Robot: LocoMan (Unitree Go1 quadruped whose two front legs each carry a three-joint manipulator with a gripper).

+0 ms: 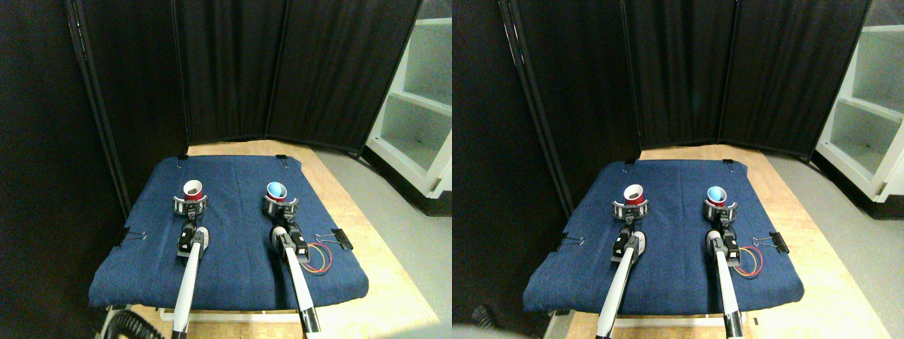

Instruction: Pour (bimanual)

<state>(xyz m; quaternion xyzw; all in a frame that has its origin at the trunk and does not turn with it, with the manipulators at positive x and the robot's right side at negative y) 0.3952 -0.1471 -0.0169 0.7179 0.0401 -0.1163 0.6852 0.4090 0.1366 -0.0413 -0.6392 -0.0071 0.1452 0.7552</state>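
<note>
Two red cups stand on the blue cloth. The left cup has a white inside and sits within the ring-shaped jaws of my left gripper. The right cup shows a light blue inside and sits within the jaws of my right gripper. Both cups lean slightly toward the camera. The jaws wrap around each cup's lower part. Both pale limbs reach up from the bottom edge.
The cloth covers a wooden table and is held by binder clips at its edges. Black curtain panels stand behind. A white shelf unit is at the right. Coloured wires trail beside my right arm.
</note>
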